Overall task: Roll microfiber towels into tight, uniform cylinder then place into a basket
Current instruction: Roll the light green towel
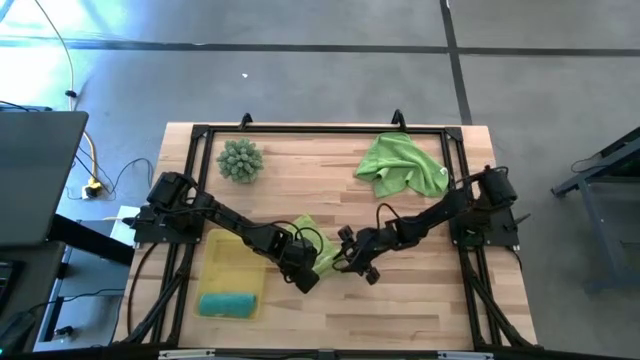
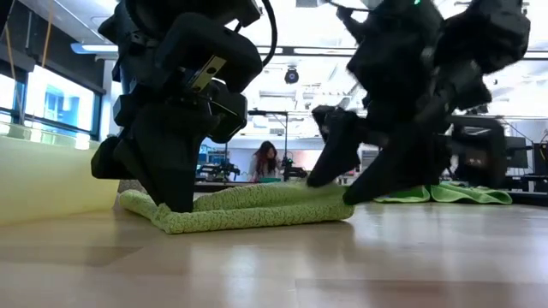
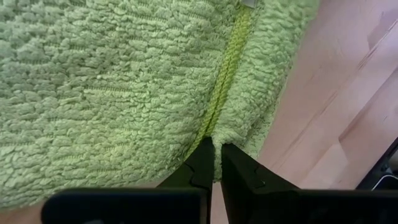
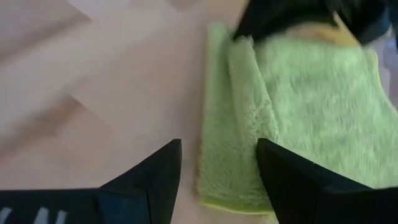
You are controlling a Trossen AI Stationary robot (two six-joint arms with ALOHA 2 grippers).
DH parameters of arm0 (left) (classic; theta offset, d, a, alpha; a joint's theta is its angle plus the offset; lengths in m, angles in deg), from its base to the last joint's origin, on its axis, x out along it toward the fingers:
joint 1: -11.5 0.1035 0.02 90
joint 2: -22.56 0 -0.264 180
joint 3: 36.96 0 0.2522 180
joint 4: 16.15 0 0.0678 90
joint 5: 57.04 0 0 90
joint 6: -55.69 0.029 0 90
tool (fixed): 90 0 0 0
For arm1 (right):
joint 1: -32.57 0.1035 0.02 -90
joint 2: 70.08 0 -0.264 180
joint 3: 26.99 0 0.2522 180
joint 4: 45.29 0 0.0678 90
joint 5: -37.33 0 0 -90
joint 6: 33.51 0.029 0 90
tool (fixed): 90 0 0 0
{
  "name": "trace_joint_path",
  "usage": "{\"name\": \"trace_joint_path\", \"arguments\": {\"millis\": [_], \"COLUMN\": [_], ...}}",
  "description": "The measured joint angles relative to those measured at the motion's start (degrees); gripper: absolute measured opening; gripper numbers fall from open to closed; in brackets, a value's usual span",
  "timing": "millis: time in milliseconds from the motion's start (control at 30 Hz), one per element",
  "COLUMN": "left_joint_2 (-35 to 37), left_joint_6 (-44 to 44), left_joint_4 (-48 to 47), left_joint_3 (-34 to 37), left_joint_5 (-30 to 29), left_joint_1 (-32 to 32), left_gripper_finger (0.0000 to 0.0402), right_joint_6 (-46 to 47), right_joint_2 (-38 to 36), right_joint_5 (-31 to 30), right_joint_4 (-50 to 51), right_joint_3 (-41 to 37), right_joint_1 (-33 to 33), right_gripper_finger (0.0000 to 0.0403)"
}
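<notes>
Left gripper [image 1: 303, 272] sits low at the middle of the surface [image 1: 420, 310], its fingers [image 3: 205, 168] pinched tight on the edge of a lime towel [image 1: 318, 248], right at the stitched hem. Right gripper [image 1: 358, 262] stands just beside the same towel on its other side, fingers spread wide with the towel's folded edge lying between them; it grips nothing. In the low view both grippers come down onto this towel, which lies flat and folded on the wood, not rolled.

Basket [image 1: 222, 262] lies just beside the left gripper, toward the left arm's side of the surface. A teal towel [image 1: 228, 303] rests in the basket's near end as a short roll.

Second lime towel [image 1: 401, 166] lies crumpled and loose at the far right part of the surface, well apart from both grippers.

Spiky ball [image 1: 240, 160], pale green, sits at the far left part of the surface, well apart from the basket.

A person [image 2: 266, 161] shows in the room beyond the surface in the low view, far off, not near the arms.
</notes>
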Motion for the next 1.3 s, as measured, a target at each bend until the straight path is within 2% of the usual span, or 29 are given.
{"name": "trace_joint_path", "arguments": {"millis": [333,567,667,800,1033,1300], "left_joint_2": [0.0,-0.2,-0.2,-0.3,0.5,2.4], "left_joint_6": [-0.3,6.9,10.0,11.2,15.7,25.6], "left_joint_4": [0.4,3.3,5.1,5.4,5.0,-1.1], "left_joint_3": [0.1,0.2,0.2,0.2,0.2,0.1], "left_joint_5": [0.5,2.9,5.2,5.4,5.1,4.4], "left_joint_1": [0.0,0.0,0.5,0.6,1.0,6.3], "left_gripper_finger": [0.0010,0.0010,0.0010,0.0014,0.0055,0.0088], "right_joint_6": [-0.2,0.0,0.4,3.8,8.7,17.8], "right_joint_2": [5.7,8.3,9.5,10.6,10.7,10.6], "right_joint_5": [0.5,2.0,2.8,2.9,1.4,0.2], "right_joint_4": [-6.7,-7.4,-7.9,-8.7,-8.0,-7.0], "right_joint_3": [0.0,0.2,0.3,0.4,0.4,0.4], "right_joint_1": [-1.4,-2.9,-3.7,-4.1,-4.1,-4.3], "right_gripper_finger": [0.0203,0.0199,0.0180,0.0137,0.0069,0.0024]}}
